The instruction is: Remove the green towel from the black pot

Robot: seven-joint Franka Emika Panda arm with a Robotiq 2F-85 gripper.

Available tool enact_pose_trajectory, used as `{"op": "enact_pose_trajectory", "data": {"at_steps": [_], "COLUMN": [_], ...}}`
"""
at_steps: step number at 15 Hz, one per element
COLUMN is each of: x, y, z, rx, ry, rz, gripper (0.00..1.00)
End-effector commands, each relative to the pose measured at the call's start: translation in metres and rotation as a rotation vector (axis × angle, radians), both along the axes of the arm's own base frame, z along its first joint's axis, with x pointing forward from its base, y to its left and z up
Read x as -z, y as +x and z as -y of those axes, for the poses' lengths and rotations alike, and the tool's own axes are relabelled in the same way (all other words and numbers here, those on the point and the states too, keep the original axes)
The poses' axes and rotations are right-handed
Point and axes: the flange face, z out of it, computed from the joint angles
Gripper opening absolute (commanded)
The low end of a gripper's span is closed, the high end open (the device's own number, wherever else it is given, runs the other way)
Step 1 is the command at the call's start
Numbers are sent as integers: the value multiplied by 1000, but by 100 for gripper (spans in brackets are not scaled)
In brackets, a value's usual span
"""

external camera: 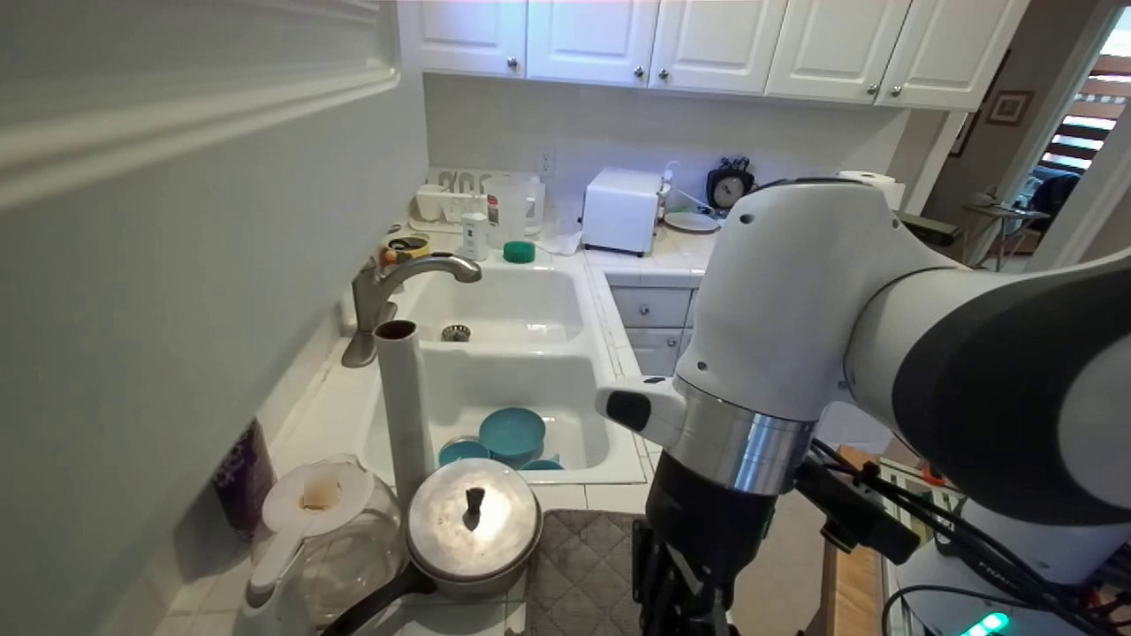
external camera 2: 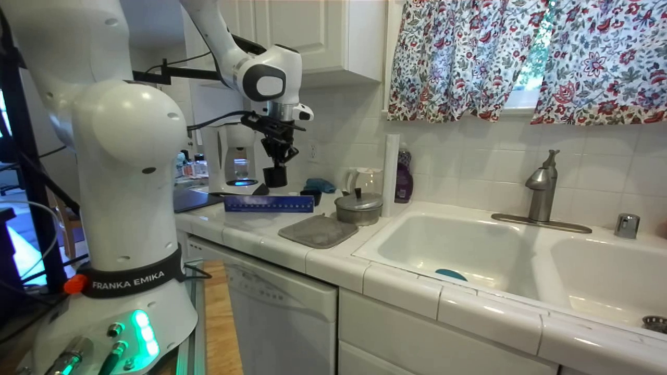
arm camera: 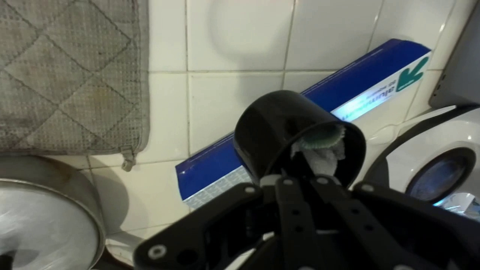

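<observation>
By the black metal two-fingered gripper [arm camera: 302, 176], nearly closed, a glossy black cylindrical pot [arm camera: 268, 131] is held tilted, the crumpled green-and-white cloth towel [arm camera: 323, 148] inside. Emptying seems in hand; next, the mouth should be tipped towards the white tiled counter [arm camera: 232, 33].

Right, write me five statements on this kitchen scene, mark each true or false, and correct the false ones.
1. The jaws hold the black pot above the counter. True.
2. The black pot is empty. False: something green is inside.
3. The blue box lies on the counter. True.
4. The silver pot is uncovered. False: the lid sits on the silver pot.
5. The teal dishes are in the sink. True.
</observation>
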Motion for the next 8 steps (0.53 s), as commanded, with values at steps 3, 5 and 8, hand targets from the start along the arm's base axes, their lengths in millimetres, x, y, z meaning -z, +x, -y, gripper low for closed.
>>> {"op": "enact_pose_trajectory", "data": {"at_steps": [3,5,8], "x": [8,8,16], "y": [-3,-12,-8], "z": [18,13,21], "rx": [41,-6,23], "ry": [-38,19,10], "rz": [23,-110,-75], "gripper": [1,1,1]}}
